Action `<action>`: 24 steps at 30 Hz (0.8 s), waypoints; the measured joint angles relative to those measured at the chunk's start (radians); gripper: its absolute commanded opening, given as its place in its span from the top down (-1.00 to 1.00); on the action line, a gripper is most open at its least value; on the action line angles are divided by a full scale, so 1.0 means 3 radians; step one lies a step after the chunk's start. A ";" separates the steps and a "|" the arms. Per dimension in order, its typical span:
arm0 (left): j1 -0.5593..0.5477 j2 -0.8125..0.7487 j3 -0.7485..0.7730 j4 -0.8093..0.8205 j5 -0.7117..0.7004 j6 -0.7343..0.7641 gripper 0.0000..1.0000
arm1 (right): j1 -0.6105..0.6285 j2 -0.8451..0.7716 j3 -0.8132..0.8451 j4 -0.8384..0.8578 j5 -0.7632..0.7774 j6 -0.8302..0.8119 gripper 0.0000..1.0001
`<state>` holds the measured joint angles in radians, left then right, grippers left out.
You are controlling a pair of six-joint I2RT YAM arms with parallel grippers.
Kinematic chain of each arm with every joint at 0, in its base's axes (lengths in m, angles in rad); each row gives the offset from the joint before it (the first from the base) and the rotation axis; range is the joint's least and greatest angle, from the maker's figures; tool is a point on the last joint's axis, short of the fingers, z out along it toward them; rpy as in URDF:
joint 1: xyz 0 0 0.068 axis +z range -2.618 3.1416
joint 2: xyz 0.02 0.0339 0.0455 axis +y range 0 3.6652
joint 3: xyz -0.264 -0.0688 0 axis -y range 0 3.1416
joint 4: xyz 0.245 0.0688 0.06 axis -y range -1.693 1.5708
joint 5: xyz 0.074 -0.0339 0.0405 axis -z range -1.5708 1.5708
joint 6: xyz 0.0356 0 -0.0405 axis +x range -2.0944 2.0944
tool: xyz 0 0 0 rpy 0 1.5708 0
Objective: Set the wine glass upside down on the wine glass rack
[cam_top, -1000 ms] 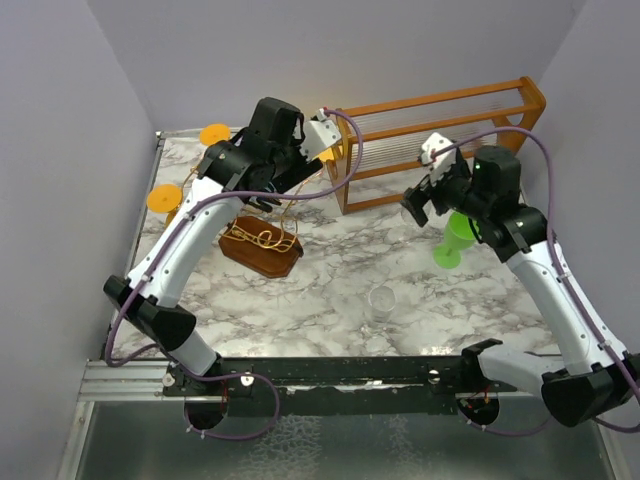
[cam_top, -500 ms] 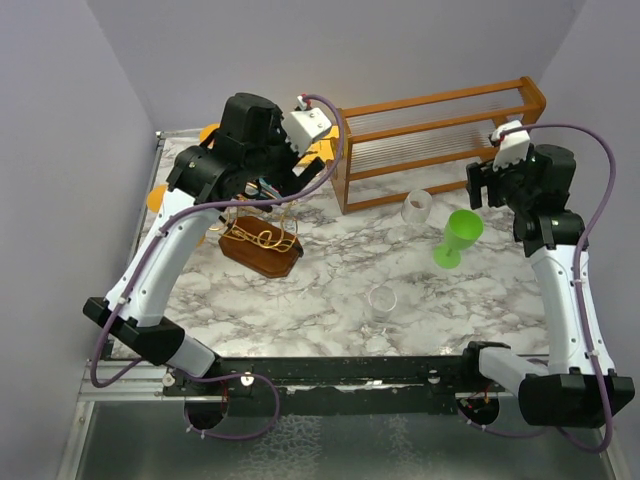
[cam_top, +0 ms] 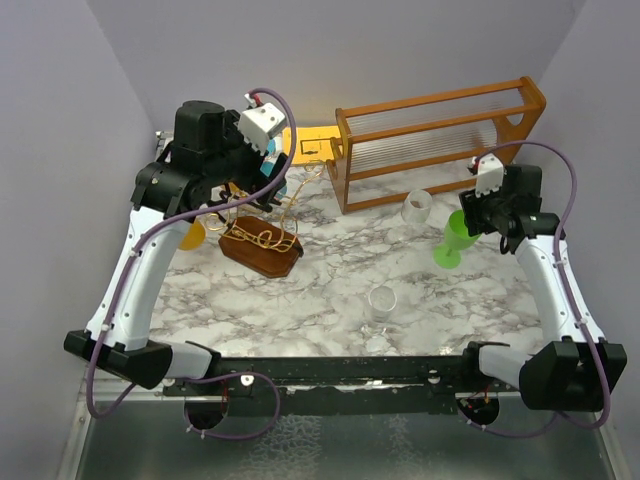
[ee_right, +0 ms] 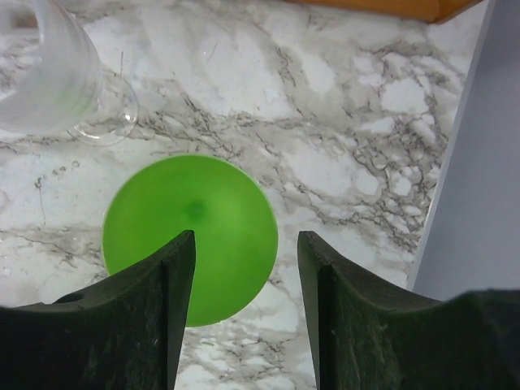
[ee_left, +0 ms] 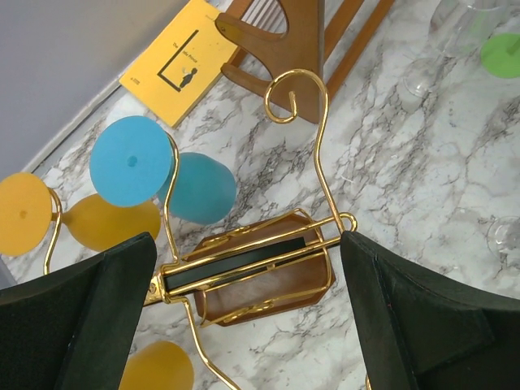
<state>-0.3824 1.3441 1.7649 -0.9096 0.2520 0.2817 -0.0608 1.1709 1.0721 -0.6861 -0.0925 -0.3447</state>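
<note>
A clear glass (cam_top: 381, 303) stands upright closest to the arm bases, nearer than the wine glass rack (cam_top: 262, 247) and to its right. From the near-left corner we see the left arm climb steeply, bend at the elbow and reach over the rack. The left gripper (ee_left: 248, 237) hangs above it, tilted steeply. Its jaws are spread wide and hold nothing. In the wrist view the rack's black bar (ee_left: 244, 258) and brown base (ee_left: 260, 292) lie below, between the two fingers. A blue wine glass (ee_left: 134, 160) hangs upside down on one of the rack's gold arms, foot uppermost, with orange glasses (ee_left: 24, 213) beside it.

Well to the right of the rack, the right arm rises from its base, leans inward and tips its wrist down. This sets the right gripper (ee_right: 245, 237) over the green wine glass (cam_top: 455, 238). That glass stands upright on the table (cam_top: 330, 280), not on the rack. The jaws are parted and empty. One finger (ee_right: 175, 317) overlaps the rim in the wrist view, and we cannot tell whether it touches.

A second clear glass (cam_top: 416, 207) stands beside the green one, on the side toward the rack. Beyond the rack to the right is the wooden frame (cam_top: 343, 160), and a yellow booklet (cam_top: 310, 145) lies behind the rack.

Half a second ago the left gripper sat lower and hid part of the booklet; it has risen and turned. The right wrist was higher and beyond the green glass; it has come down over it. A second ago it was at the second clear glass. Over the last half second the glasses on the table have not moved.
</note>
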 measured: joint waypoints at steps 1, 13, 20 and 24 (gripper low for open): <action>0.0047 -0.0006 -0.0017 0.0023 0.0075 -0.0025 -0.98 | 0.0000 -0.0001 -0.0032 -0.0008 0.0015 -0.0004 0.05; 0.0315 -0.0267 -0.0314 0.0256 0.0422 -0.0136 -0.98 | 0.0000 0.0097 -0.0114 -0.0024 0.0150 -0.0061 0.45; 0.0437 -0.0336 -0.0389 0.0334 0.0514 -0.0136 -0.98 | 0.0000 0.0324 -0.0103 -0.0027 0.0142 -0.0064 0.74; 0.0493 -0.0336 -0.0451 0.0374 0.0563 -0.0139 -0.98 | 0.0000 0.0334 -0.0062 -0.0043 0.0116 -0.0064 0.98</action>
<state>-0.2344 1.2434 1.6295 -0.7975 0.4210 0.2401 -0.0608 1.2713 1.0534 -0.6991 -0.0578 -0.3637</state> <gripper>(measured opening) 0.988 0.065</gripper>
